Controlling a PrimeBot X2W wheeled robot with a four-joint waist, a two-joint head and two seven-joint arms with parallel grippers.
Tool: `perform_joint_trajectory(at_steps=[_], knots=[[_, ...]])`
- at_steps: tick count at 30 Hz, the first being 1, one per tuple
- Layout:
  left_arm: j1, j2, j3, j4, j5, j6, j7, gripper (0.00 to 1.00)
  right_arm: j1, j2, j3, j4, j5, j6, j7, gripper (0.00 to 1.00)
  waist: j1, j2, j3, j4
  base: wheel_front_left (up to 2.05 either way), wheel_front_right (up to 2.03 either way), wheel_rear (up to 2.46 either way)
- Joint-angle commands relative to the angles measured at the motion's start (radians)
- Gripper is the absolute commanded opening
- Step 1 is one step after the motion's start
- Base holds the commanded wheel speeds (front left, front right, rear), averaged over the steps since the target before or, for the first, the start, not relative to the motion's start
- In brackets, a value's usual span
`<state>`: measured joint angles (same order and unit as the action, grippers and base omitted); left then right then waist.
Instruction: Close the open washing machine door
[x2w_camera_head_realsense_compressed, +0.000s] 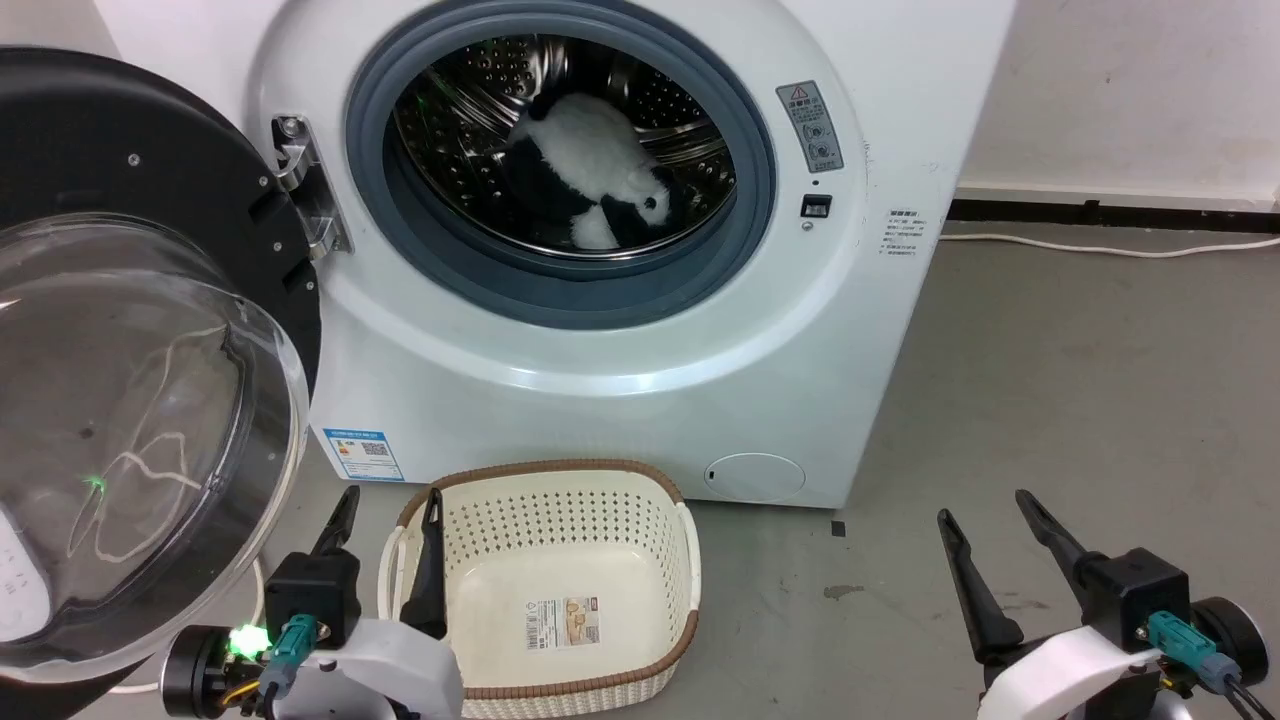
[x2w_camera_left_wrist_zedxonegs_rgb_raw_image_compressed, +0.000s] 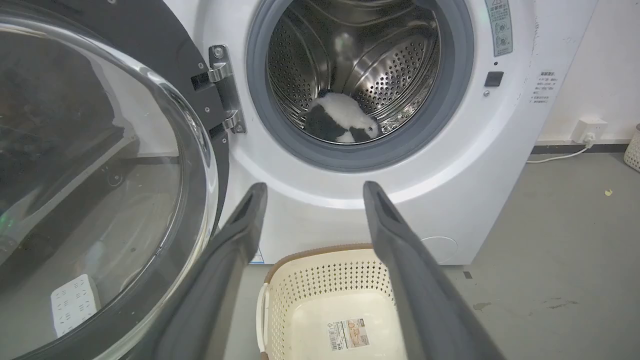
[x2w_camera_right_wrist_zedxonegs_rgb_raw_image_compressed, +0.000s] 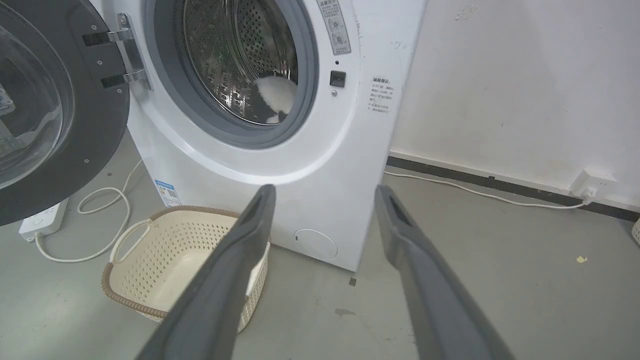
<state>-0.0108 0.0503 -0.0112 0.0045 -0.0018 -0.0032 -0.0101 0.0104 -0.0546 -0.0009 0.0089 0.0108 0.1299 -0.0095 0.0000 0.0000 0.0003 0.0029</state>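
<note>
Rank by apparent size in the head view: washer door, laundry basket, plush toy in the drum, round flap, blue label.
1. Door: largest, though its nearness to the camera inflates it.
2. Basket.
3. Plush toy.
4. Round flap and blue label: these look about alike, so not ranked.

Floor (x2w_camera_head_realsense_compressed: 1100, 400): grey, matt, with a dark stain (x2w_camera_head_realsense_compressed: 845, 592) at five o'clock in the head view. Wall (x2w_camera_head_realsense_compressed: 1130, 90): white, scuffed, at two o'clock. Black skirting (x2w_camera_head_realsense_compressed: 1100, 213) runs along its foot; a white cable (x2w_camera_head_realsense_compressed: 1100, 247) lies just beside it, ending at a wall socket (x2w_camera_right_wrist_zedxonegs_rgb_raw_image_compressed: 595, 181).
</note>
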Motion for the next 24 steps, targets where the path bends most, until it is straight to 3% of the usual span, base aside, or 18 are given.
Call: perform_joint_trajectory(at_steps=[1,7,12,24], knots=[[-0.001,0.001,-0.002,-0.002,0.0,-0.003,-0.01,1.0,0.002,0.0,-0.002,0.003,0.012,0.0,-0.011,1.0,0.0,0.0,0.0,0.003,0.0,0.0,0.0],[0.001,0.002,-0.01,-0.001,-0.001,-0.005,-0.027,1.0,0.008,0.001,0.001,0.005,0.015,0.0,-0.028,1.0,0.0,0.0,-0.006,0.029,0.0,0.0,0.0],[0.012,0.006,-0.025,0.001,-0.004,-0.01,-0.05,1.0,0.018,0.001,0.02,0.016,0.022,0.0,-0.051,1.0,0.0,0.0,-0.017,0.104,0.0,0.0,0.0],[0.035,0.006,-0.022,-0.022,-0.011,0.004,-0.075,1.0,-0.016,-0.003,0.083,0.048,0.032,0.0,-0.071,1.0,0.0,0.0,-0.004,0.166,0.0,0.0,0.0]])
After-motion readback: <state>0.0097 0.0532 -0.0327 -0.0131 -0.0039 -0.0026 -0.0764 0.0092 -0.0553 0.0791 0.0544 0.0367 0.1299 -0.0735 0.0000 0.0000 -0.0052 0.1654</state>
